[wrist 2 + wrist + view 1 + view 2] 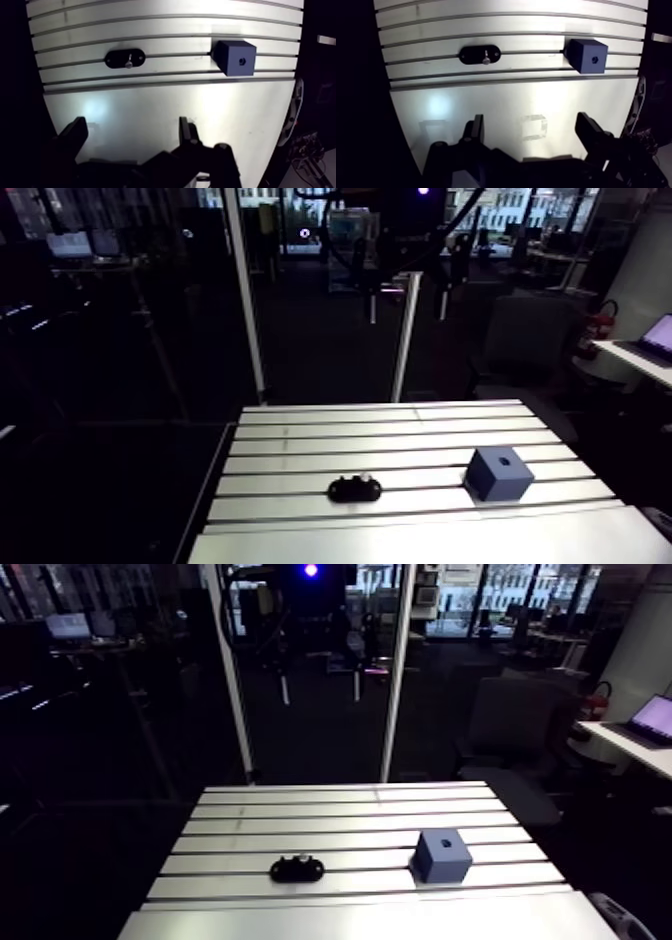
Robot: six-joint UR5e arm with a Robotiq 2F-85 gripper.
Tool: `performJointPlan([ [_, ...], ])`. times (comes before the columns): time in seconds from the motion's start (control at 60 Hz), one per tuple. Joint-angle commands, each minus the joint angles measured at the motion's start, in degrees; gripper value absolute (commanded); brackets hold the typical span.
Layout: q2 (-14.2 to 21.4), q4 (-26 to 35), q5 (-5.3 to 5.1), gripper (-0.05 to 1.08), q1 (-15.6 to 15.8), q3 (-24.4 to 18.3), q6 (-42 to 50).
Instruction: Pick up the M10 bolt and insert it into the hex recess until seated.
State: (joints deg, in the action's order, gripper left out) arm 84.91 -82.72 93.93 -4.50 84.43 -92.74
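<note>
My jaws stand wide open with nothing between them, hanging over bare bench [486, 100]. In the wrist view the work lies well ahead of me. In the arm view the bolt [366, 478] sits at the lower centre of the frame, a small bright stub standing up out of a black oval holder [352, 488]. The blue block [498, 473] lies at the lower right, well apart from the holder and on the same strip of bench. A dark hole [505, 459] shows in the block's top face. I take it for the recess, though I cannot make out a hex shape from here.

I judge the bolt to be steel: stiff, dense for its size and not something I could crush. It also looks smooth and bright enough to slip or twist under a lazy pinch. Only the part above the holder is open to me, so I would close squarely on that, near the holder's top. I would keep its axis upright, so that it lifts out straight and meets the hole without cocking.
</note>
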Motion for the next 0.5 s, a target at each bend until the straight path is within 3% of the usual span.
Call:
performJointPlan([
  [0.017, 0.1, -4.1, 0.0, 0.01, 0.8, 2.6, 0.2],
  [0.133, 0.3, -7.8, -0.03, 0.01, 2.2, 4.8, 2.0],
  [0.183, 0.4, -10.3, 0.7, 0.01, 4.1, 6.5, 4.2],
  [0.267, 0.5, -14.1, 0.69, 0.01, 5.9, 9.1, 5.1],
  [0.5, 2.3, -23.8, 0.94, 0.01, 6.9, 16.5, 5.1],
])
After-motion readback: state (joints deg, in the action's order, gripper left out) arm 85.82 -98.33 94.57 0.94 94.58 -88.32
